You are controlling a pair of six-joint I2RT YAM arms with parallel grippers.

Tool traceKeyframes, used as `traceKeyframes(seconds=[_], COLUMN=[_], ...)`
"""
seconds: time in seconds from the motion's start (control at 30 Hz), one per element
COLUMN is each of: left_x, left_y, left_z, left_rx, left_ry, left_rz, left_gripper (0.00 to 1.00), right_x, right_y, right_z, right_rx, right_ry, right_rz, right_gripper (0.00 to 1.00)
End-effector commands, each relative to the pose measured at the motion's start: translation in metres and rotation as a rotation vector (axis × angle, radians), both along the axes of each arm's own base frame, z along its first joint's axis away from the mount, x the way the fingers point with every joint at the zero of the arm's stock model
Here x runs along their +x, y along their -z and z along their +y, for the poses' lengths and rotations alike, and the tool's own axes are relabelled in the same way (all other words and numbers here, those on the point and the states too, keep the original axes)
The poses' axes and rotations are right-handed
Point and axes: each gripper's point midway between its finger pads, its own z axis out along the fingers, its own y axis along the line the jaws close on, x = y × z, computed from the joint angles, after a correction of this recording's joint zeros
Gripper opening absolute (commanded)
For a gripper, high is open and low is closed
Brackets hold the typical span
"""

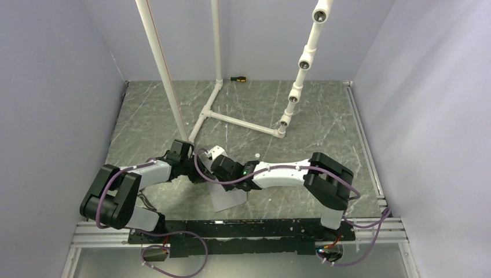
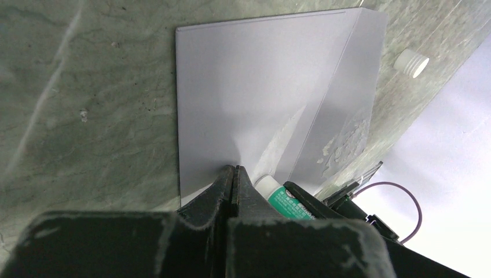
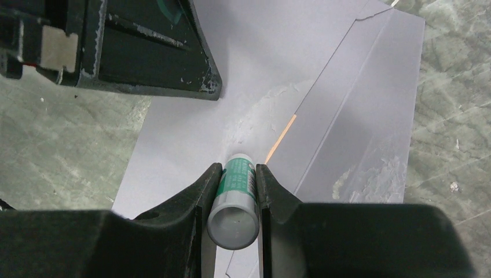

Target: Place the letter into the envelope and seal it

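From above, we see the left arm point(image 1: 151, 171) and the right arm point(image 1: 284, 169) meet over the middle of the near part of the table point(image 1: 324, 116). The envelope point(image 1: 227, 200) lies flat just under them, partly hidden.

In the left wrist view, the fingers of the left gripper point(image 2: 233, 172) are pressed together with nothing between them, and their tip rests on the envelope. A white cap point(image 2: 412, 62) lies on the table beside the envelope's far corner.

In the right wrist view, the right gripper point(image 3: 237, 169) pinches a glue stick point(image 3: 234, 200) with a green label, and the stick's end touches the paper. Only a thin tan edge of the letter point(image 3: 282, 138) shows, along the seam of the envelope. The flap point(image 3: 376, 116) lies open and has shiny smears on it.
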Motion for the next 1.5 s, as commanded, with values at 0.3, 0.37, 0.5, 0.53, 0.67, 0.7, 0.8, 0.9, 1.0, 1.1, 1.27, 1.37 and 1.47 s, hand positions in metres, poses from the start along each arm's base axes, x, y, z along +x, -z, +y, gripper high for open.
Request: traceKeyframes(seconds=[0.3,0.37,0.5,0.53,0.67,0.7,0.8,0.9,1.0,1.1,1.27,1.37,1.47], left_x=[-0.022,-0.021,-0.022,-0.022,-0.023,-0.023,-0.023,-0.024,-0.026,-0.026,-0.026,-0.026,-0.026], left_y=[0.036,0.035,0.037,0.037,0.038,0.038,0.038,0.038,0.039,0.039,0.039,0.039,0.039], left_z=[0.035,0.035,0.035,0.035,0.035,0.036,0.036,0.035,0.036,0.036,0.036,0.037,0.037], left_rx=[0.184,0.184,0.183,0.182,0.182,0.182,0.179,0.175,0.175,0.174,0.173,0.174,0.176], left_ry=[-0.049,-0.048,-0.047,-0.047,-0.05,-0.051,-0.054,-0.055,-0.06,-0.061,-0.057,-0.058,-0.058], left_rz=[0.095,0.092,0.095,0.098,0.104,0.105,0.104,0.106,0.109,0.109,0.107,0.107,0.108], left_gripper=[0.02,0.02,0.02,0.03,0.02,0.02,0.02,0.02,0.02,0.02,0.02,0.02,0.02], right_x=[0.036,0.028,-0.003,-0.012,-0.034,-0.036,-0.036,-0.029,-0.015,0.001,0.017,0.017,0.007], right_y=[0.019,0.016,0.016,0.016,0.015,0.014,0.009,0.008,0.008,0.011,0.016,0.014,0.008], right_z=[-0.016,-0.017,-0.021,-0.021,-0.025,-0.026,-0.024,-0.019,-0.012,-0.01,-0.014,-0.013,-0.007], right_rx=[-0.15,-0.135,-0.121,-0.116,-0.104,-0.102,-0.09,-0.098,-0.103,-0.122,-0.148,-0.144,-0.111], right_ry=[0.058,0.046,-0.029,-0.048,-0.086,-0.087,-0.091,-0.088,-0.065,-0.023,0.029,0.026,-0.024], right_rz=[-0.006,0.005,0.049,0.063,0.101,0.105,0.098,0.078,0.06,0.043,0.038,0.045,0.047], right_gripper=[0.0,0.0,0.0,0.0,0.0,0.0,0.0,0.0,0.0,0.0,0.0,0.0,0.0])
